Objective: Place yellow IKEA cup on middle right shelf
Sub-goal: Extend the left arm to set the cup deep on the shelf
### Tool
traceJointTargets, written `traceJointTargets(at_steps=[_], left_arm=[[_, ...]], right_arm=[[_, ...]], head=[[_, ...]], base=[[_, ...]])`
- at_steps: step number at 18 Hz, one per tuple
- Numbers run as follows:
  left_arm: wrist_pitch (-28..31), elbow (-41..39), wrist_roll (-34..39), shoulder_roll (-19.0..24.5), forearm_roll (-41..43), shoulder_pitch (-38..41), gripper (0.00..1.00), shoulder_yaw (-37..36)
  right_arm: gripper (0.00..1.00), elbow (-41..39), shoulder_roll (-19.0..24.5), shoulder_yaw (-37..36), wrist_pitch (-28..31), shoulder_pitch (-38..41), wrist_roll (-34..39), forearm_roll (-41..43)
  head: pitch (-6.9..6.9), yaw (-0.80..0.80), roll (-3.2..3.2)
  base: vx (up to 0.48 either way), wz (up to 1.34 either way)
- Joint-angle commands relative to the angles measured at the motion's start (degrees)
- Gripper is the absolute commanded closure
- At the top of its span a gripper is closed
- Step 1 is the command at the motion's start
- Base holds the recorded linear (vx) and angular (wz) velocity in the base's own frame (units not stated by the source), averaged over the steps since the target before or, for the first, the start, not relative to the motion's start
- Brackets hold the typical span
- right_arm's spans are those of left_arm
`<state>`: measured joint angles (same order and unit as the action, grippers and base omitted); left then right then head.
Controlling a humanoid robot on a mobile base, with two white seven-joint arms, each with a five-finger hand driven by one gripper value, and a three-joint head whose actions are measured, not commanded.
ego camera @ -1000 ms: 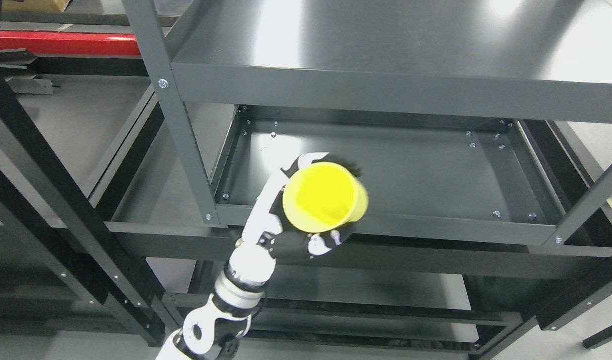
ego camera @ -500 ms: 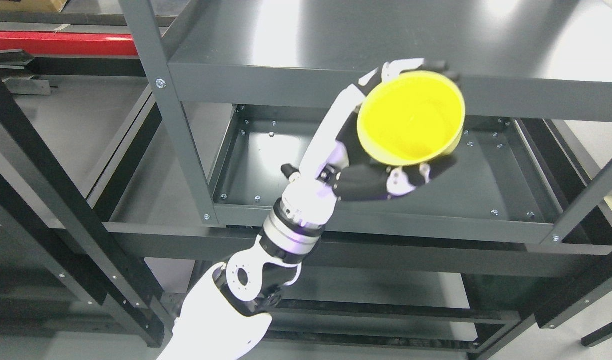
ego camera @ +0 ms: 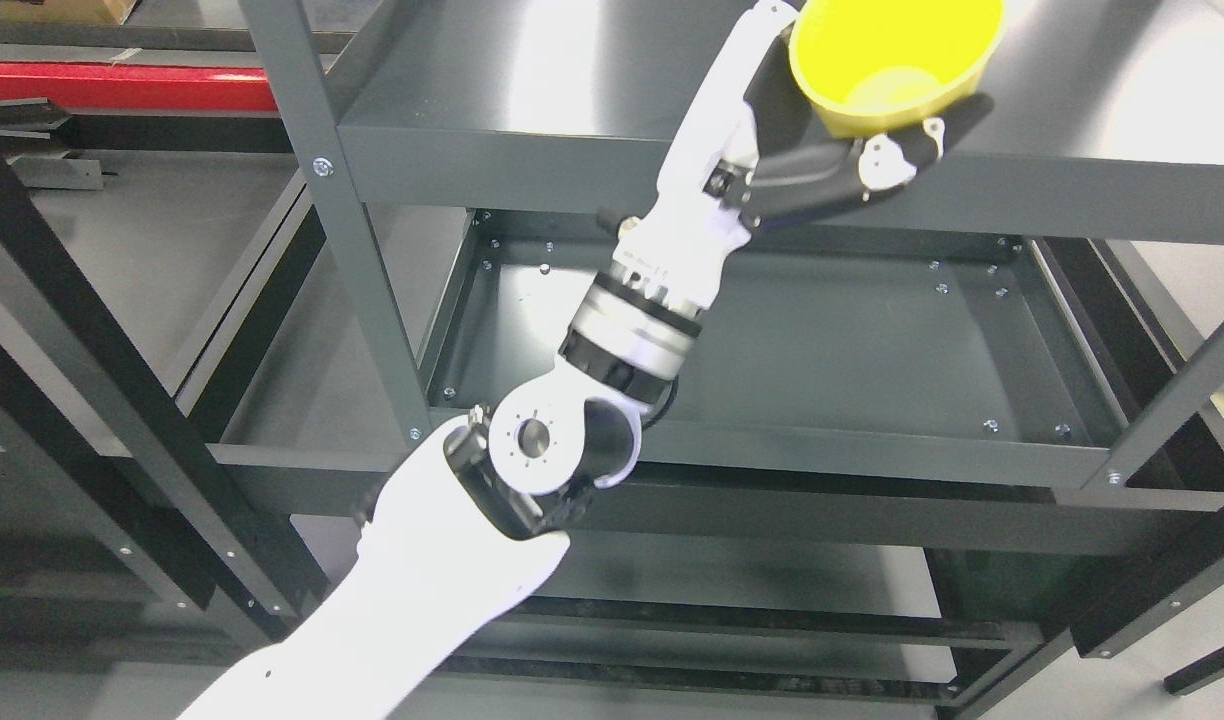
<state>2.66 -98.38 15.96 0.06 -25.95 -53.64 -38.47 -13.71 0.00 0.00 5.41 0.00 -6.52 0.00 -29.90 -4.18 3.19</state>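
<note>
The left hand (ego camera: 832, 150) is gripping the yellow cup (ego camera: 892, 55). It is hovering over the grey shelf (ego camera: 572, 90), mouth facing the camera.

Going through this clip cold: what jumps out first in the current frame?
The bright yellow cup at the top edge, mouth toward the camera, gripped by the left robot hand in front of the upper grey shelf. Next, the long white arm slanting up from the lower left. Behind it sits the dark recessed shelf tray, with nothing on it.
</note>
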Motion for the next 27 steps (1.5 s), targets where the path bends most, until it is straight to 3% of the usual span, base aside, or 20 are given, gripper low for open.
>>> traceJointTargets(at_steps=[1, 5, 7, 9, 13, 15, 17, 23, 27], left_arm=[[13.91, 10.29, 1.62, 0.94, -0.68, -9.1, 1.0, 4.36], [21.32, 16.8, 0.31, 0.94, -1.11, -14.21, 1.0, 4.98], [21.95, 17.95, -2.14, 0.94, -2.25, -14.21, 0.97, 4.81], [21.95, 19.62, -3.48, 0.94, -2.26, -14.21, 0.88, 4.81], [22.22, 20.07, -4.53, 0.94, -1.73, -14.21, 0.56, 4.72], [22.22, 20.07, -7.85, 0.94, -1.64, -14.21, 0.36, 4.72], [22.22, 19.98, -10.06, 0.94, -1.47, -14.21, 0.23, 4.81], [22.04, 19.54, -10.25, 0.94, -1.47, -14.21, 0.02, 6.47], [21.69, 18.57, -10.25, 0.94, -1.38, -14.21, 0.02, 10.16]], right_arm=[[0.01, 0.0, -1.0, 0.97, -0.05, 0.79, -0.16, 1.4], [0.01, 0.0, -1.0, 0.97, -0.05, 0.79, -0.16, 1.4], [0.01, 0.0, -1.0, 0.97, -0.05, 0.79, -0.16, 1.4], [0.01, 0.0, -1.0, 0.97, -0.05, 0.79, -0.16, 1.4], [0.01, 0.0, -1.0, 0.97, -0.05, 0.79, -0.16, 1.4], [0.01, 0.0, -1.0, 0.97, -0.05, 0.79, -0.16, 1.4], [0.01, 0.0, -1.0, 0.97, -0.05, 0.79, -0.16, 1.4], [0.01, 0.0, -1.0, 0.97, -0.05, 0.79, -0.16, 1.4], [0.01, 0.0, -1.0, 0.97, -0.05, 0.79, -0.16, 1.4]], head=[[0.0, 0.0, 0.0], [0.0, 0.0, 0.0], [0.0, 0.0, 0.0], [0.0, 0.0, 0.0], [0.0, 0.0, 0.0], [0.0, 0.0, 0.0], [0.0, 0.0, 0.0], [0.0, 0.0, 0.0], [0.0, 0.0, 0.0]], base=[[0.0, 0.0], [0.005, 0.02], [0.006, 0.02], [0.011, 0.05], [0.015, 0.06], [0.007, 0.03], [0.002, 0.01], [0.0, 0.0], [-0.002, 0.0]])
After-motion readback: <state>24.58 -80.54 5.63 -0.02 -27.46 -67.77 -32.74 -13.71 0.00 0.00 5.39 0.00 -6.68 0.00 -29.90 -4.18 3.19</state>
